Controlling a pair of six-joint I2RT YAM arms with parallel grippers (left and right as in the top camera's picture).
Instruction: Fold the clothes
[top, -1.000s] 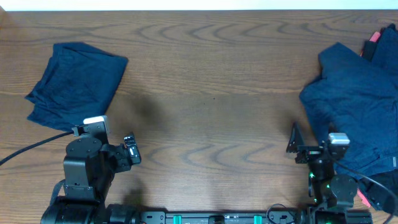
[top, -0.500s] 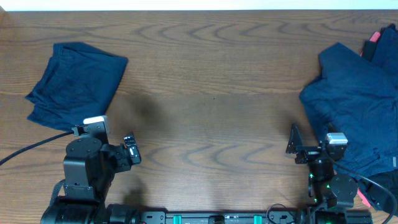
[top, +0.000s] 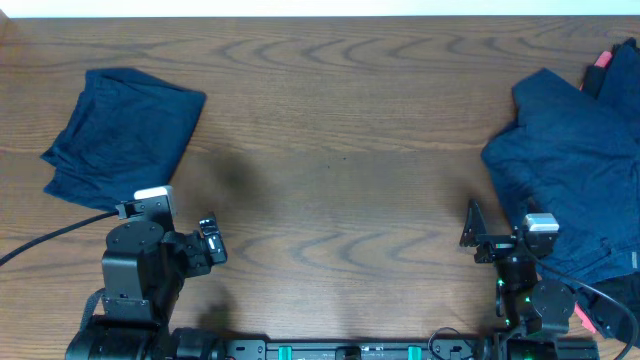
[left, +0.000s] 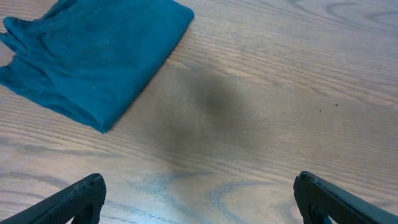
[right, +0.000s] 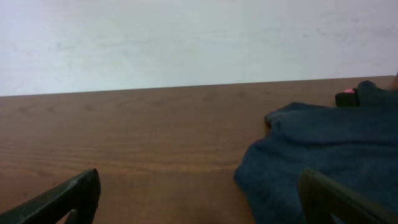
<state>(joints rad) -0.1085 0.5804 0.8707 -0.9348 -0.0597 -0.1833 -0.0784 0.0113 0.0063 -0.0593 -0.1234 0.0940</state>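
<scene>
Grippers on both arms are wide open and hold nothing. The left gripper (left: 199, 196) and the right gripper (right: 199, 193) both sit over bare brown wooden desk (top: 340, 130), near its front edge.

1 flat dark navy blue cloth garment (top: 120, 130) lies at the far left of the desk, just ahead of the left gripper. It looks folded already. A big rumpled heap of dark navy blue cloth (top: 575, 180) lies at the far right, just beside the right gripper, and runs out of the picture on that side. I cannot tell how many garments are in it.

The heap is where things could go wrong, I think. All the cloth is the same colour and bunched up, so a gripper may pinch 2 layers, or 2 garments, at once. Then nothing spreads flat. A small red-pink object (top: 600, 60) pokes out at the far end of the heap, and a hard pull could drag it along or knock it off the desk. Cloth near the edge could slip off too. On the left, a careless swing could mess up the flat garment.
</scene>
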